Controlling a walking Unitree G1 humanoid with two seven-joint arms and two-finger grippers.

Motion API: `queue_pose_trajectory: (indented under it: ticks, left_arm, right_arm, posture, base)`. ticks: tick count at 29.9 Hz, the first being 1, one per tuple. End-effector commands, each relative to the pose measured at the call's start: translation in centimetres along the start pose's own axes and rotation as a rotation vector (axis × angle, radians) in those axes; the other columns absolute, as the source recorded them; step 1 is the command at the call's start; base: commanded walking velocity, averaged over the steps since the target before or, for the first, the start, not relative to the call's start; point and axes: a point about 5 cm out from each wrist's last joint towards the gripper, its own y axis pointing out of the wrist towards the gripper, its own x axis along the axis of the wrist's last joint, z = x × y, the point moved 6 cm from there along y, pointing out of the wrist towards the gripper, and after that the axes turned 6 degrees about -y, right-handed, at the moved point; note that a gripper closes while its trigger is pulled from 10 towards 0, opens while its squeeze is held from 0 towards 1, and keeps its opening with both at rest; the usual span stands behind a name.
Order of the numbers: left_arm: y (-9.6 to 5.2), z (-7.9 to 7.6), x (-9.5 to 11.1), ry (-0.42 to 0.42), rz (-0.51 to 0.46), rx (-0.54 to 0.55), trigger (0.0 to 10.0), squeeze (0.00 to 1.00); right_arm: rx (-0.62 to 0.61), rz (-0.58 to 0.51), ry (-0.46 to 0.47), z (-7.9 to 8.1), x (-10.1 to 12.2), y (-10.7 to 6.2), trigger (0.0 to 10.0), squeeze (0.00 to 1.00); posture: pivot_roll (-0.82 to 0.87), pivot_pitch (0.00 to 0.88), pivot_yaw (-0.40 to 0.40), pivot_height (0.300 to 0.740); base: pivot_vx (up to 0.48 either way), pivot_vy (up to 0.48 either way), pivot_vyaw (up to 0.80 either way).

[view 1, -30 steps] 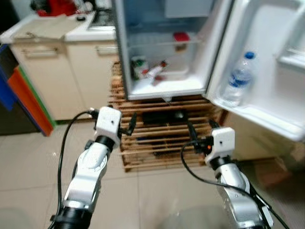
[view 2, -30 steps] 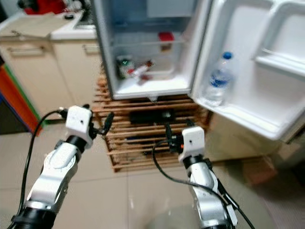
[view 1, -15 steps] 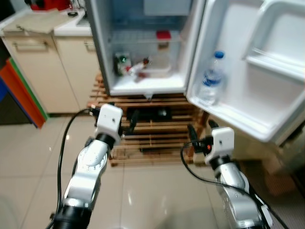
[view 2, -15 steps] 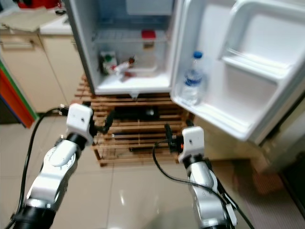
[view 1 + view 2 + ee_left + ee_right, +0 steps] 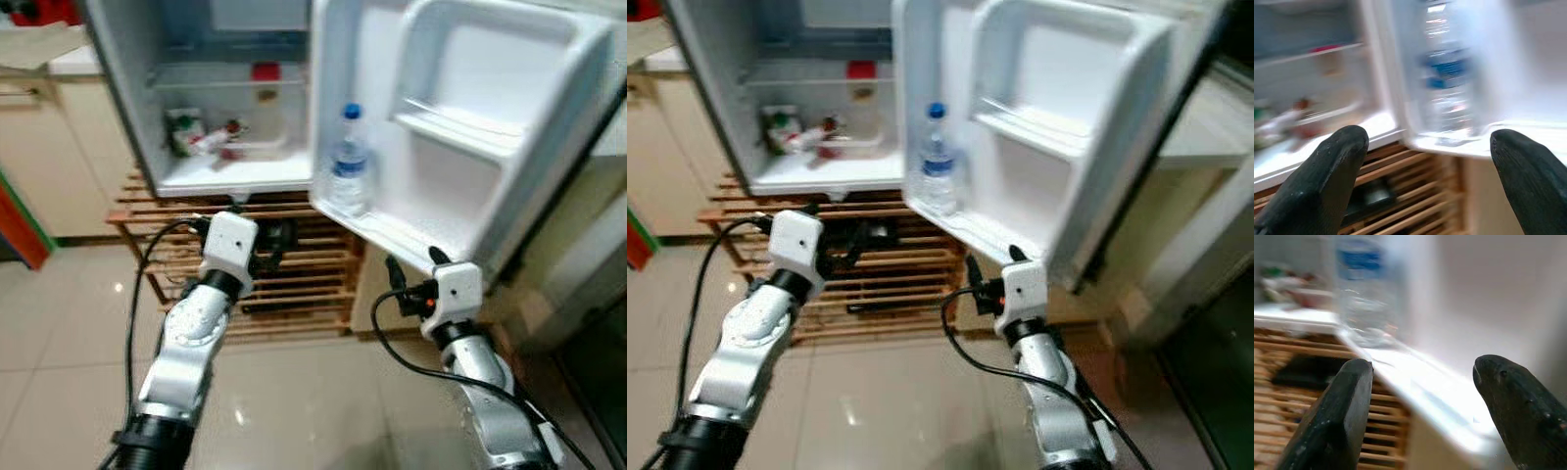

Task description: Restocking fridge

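Straight ahead, far side: small white fridge (image 5: 127, 108) standing open on a slatted wooden pallet rack (image 5: 294, 284). Door (image 5: 470, 127) swung out to the right, inner side facing the camera, moulded shelves pale and bare apart from the lowest one. On that lowest door shelf, a clear water bottle (image 5: 349, 166) with blue cap and blue label, upright, close to the hinge side. Inside the cabinet, on the lower shelf, a loose cluster of small food packets (image 5: 201, 137) with green, white and red showing; too blurred to name. Higher up, near the back, a small container with a red lid (image 5: 265, 73). Beige cabinet front (image 5: 44, 157) to the left of the fridge, glossy tiled floor (image 5: 294, 411) in the near ground.

Nearer, two silver arms raised in front of the pallet rack. Left gripper (image 5: 277, 245) held before the rack, just below the fridge's open compartment, jaws spread wide and holding nothing; from the left wrist view, both black fingers (image 5: 1327, 171) well apart, with the bottle and the door's lower edge between them in the distance. Right gripper (image 5: 413, 274) just under the near lower corner of the door, jaws likewise parted and empty; right wrist view looking along the door's bottom rim toward the bottle, heavily blurred.
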Motion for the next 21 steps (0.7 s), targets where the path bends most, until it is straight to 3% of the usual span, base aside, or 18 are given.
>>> queue_pose_trajectory:
  ticks: [1, 7, 14, 17, 20, 21]
  left_arm:
    - [0.0, 1.3, 0.1, 0.022, 0.003, 0.028, 10.0, 0.00]
    - [0.0, 0.7, 0.2, 0.020, 0.003, -0.012, 10.0, 0.00]
    - [-0.1, 0.5, 0.1, 0.008, 0.003, -0.014, 10.0, 0.00]
    - [0.0, 0.7, 0.0, -0.004, 0.009, -0.001, 10.0, 0.00]
    - [-0.4, 1.5, -1.1, -0.054, 0.050, 0.033, 10.0, 0.00]
    - [-0.4, 1.5, -1.1, -0.054, 0.050, 0.033, 10.0, 0.00]
  right_arm:
    - [0.015, -0.010, 0.030, 0.6, 0.3, 0.1, 10.0, 0.27]
    - [0.016, -0.007, 0.046, 0.7, 0.1, -0.2, 10.0, 0.27]
    - [0.029, 0.019, 0.070, 0.7, -0.7, -1.2, 10.0, 0.27]
    - [0.007, 0.046, 0.077, 0.1, -1.3, -1.4, 10.0, 0.27]
    - [-0.100, 0.077, 0.029, -3.2, -2.1, -0.2, 10.0, 0.27]
    - [-0.100, 0.077, 0.029, -3.2, -2.1, -0.2, 10.0, 0.27]
  posture:
    - [-0.07, 0.000, 0.014, 0.740]
    - [-0.08, 0.000, 0.022, 0.740]
    - [-0.08, 0.000, 0.021, 0.740]
    - [-0.08, 0.000, 0.019, 0.740]
    - [-0.08, 0.000, 0.012, 0.740]
    - [-0.08, 0.000, 0.012, 0.740]
  base:
    - [0.000, -0.428, 0.00]
    - [0.000, -0.439, 0.00]
    - [0.000, 0.000, 0.00]
    - [0.000, 0.000, 0.00]
    - [0.000, 0.000, 0.00]
    - [0.000, 0.000, 0.00]
